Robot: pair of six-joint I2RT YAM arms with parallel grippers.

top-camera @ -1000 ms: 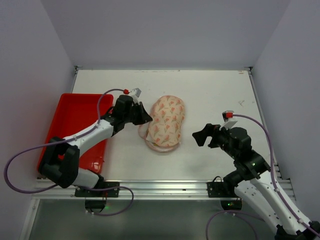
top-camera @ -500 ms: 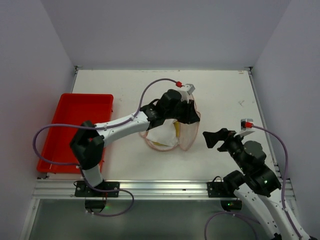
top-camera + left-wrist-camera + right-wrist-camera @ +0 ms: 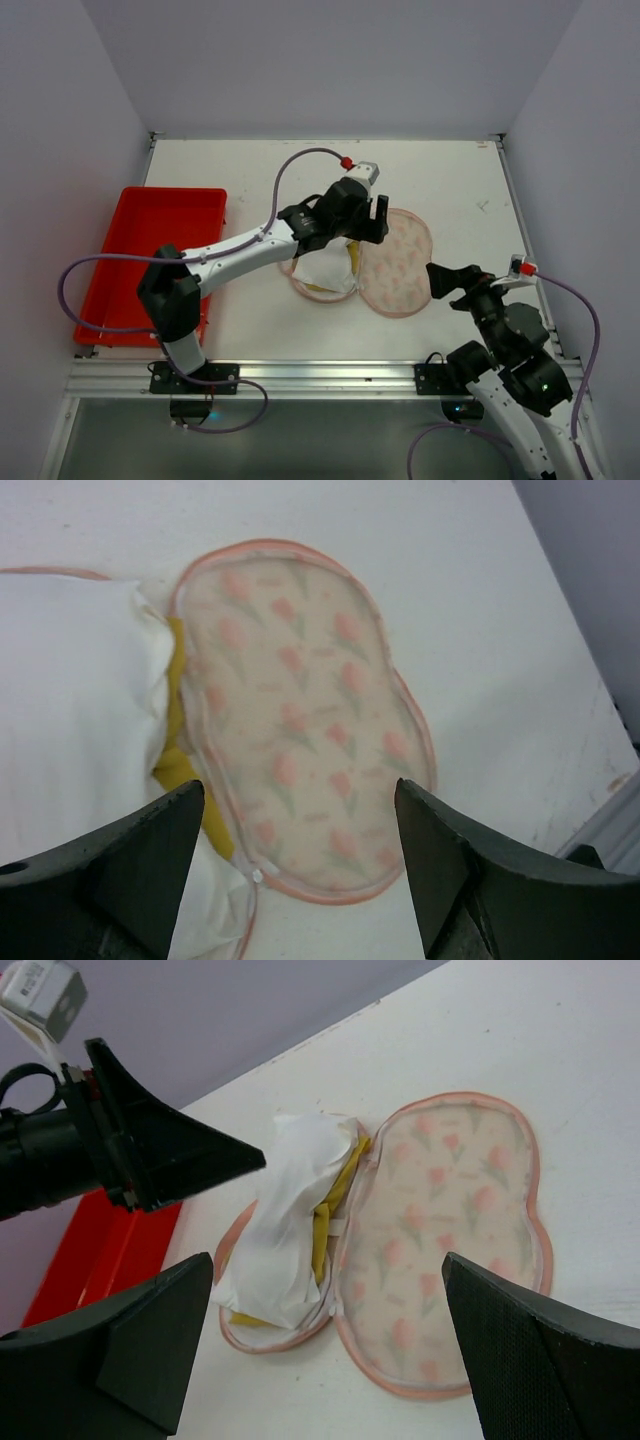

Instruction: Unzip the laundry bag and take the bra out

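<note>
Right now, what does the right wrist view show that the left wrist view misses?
Only the right wrist: the red tray, and the left gripper seen from outside, open and holding nothing. Only the left wrist: what looks like a grey rail at the edge of the table. Both: the bag lying unzipped with its printed flap folded out flat, the white cloth in the other half, and the yellow bra showing along the cloth's edge.

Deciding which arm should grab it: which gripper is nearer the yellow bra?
Left. The left gripper hovers open high up near the bra; the right gripper sits beyond the opened flap of the laundry bag, farther right.
</note>
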